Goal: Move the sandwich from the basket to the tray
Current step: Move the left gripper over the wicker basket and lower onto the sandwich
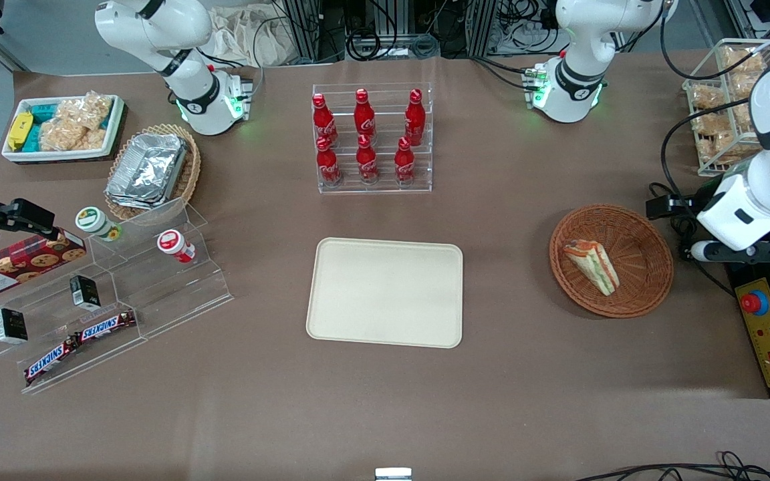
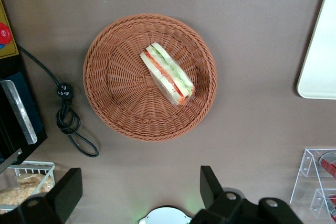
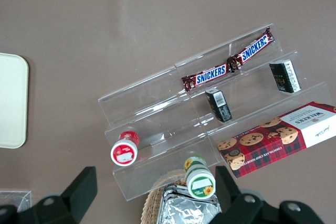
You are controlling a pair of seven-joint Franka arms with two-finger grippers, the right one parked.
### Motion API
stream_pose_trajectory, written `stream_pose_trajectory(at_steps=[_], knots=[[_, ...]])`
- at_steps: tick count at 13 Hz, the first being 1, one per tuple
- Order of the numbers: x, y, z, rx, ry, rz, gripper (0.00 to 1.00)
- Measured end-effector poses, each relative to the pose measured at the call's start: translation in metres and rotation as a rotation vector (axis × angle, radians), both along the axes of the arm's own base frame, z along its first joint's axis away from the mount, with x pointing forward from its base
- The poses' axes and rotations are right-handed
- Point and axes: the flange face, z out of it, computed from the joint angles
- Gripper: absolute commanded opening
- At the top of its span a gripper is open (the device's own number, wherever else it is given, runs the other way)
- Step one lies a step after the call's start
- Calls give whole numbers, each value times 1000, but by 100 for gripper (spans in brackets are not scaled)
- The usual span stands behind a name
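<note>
Sandwich (image 1: 591, 265) lies on its side in the basket (image 1: 646, 230), long axis slanting, one end nearer the front camera. Tray (image 1: 385, 292) sits well apart. Above the basket, the gripper (image 2: 137, 192) hangs wide open, holding nothing.

Reddish-brown woven basket (image 2: 121, 103) — cream-beige tray (image 1: 385, 292) — black tool (image 2: 139, 195).

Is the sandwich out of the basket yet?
No. The sandwich lies inside the basket; the tray is bare, and the open gripper hangs above, holding nothing.
</note>
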Motion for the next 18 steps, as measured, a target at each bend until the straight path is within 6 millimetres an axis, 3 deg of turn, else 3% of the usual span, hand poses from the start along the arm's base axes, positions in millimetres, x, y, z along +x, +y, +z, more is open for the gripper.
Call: stream_pose_trajectory(at_steps=[5,7,11,15,18], knots=[[4,10,-9,-2,13,15,99],[4,11,-25,0,41,16,99],[2,18,-100,20,18,104,99],[-21,19,-180,40,-28,231,99],[-26,12,-211,57,-58,357,99]])
